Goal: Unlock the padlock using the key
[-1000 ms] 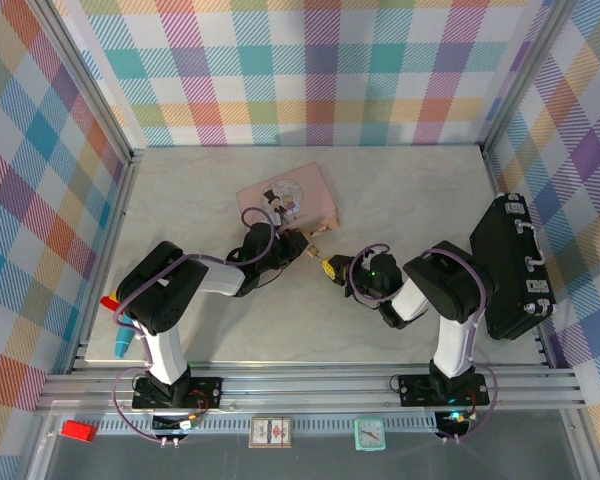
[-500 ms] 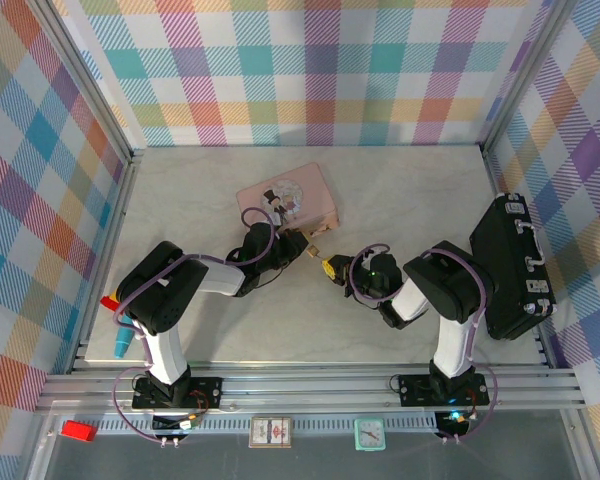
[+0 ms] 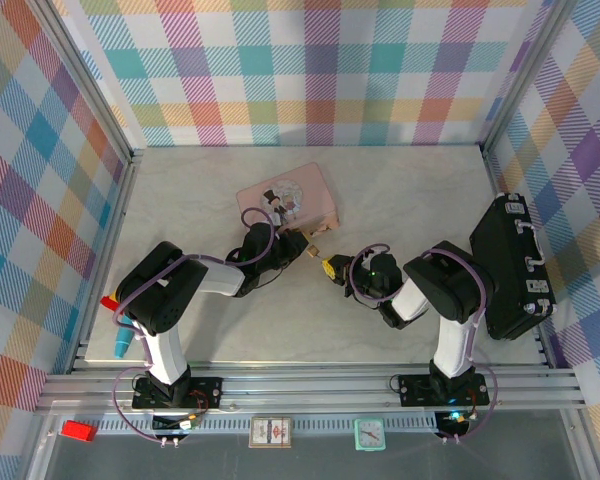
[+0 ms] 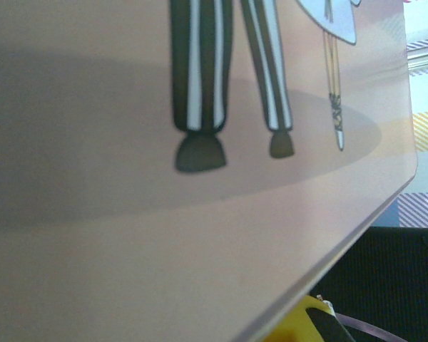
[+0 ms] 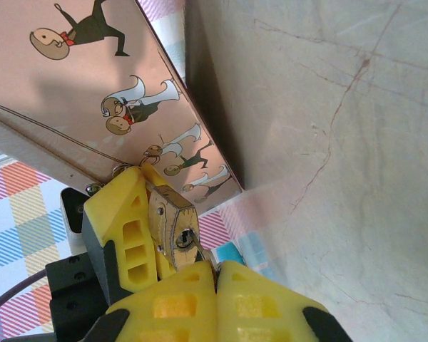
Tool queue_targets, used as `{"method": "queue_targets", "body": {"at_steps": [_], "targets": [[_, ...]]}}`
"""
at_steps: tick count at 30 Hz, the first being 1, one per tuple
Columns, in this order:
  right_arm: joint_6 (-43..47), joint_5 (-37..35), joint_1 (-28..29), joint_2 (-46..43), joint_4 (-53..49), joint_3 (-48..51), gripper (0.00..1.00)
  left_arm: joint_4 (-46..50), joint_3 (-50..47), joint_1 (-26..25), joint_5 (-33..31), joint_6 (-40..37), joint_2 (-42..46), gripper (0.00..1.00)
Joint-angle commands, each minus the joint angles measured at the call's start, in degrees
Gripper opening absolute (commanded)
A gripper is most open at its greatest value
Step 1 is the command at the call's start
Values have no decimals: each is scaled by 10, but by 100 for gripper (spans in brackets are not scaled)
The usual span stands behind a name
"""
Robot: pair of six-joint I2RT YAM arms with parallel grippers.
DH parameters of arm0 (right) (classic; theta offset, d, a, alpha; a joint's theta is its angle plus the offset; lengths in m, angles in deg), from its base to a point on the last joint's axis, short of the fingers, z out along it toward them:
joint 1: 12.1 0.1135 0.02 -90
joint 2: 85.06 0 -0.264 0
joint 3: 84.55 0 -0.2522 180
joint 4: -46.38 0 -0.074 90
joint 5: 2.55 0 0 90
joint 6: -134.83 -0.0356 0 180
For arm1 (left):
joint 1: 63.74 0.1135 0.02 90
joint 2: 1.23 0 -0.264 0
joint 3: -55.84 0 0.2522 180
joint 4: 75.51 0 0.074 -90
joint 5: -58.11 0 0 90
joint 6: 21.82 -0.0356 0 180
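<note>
- Little has moved on the left in the last second: the left gripper (image 3: 308, 243) stays clenched by the near corner of the pink tin (image 3: 286, 198), and its yellow finger (image 5: 125, 228) is pressed against the padlock (image 5: 172, 226).
- The padlock hangs off the table (image 3: 400, 190), just beside the tin's edge, with its keyhole face turned toward the right arm. Its shackle is mostly hidden, so I cannot tell whether it has released.
- The key (image 5: 205, 258) shows as a thin sliver, its tip touching the keyhole.
- The right gripper (image 5: 215, 281), clamped on the key, has stayed still at the padlock. This suggests insertion is under way and the turn is not yet made.
</note>
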Motion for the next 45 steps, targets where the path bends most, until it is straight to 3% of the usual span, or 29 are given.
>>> {"method": "queue_targets", "body": {"at_steps": [1, 45], "targets": [[-2, 1, -1, -9, 30, -7, 0, -11, -16, -11, 51, 72, 8, 0], [3, 6, -8, 1, 30, -13, 0, -13, -7, -18, 51, 79, 7, 0]]}}
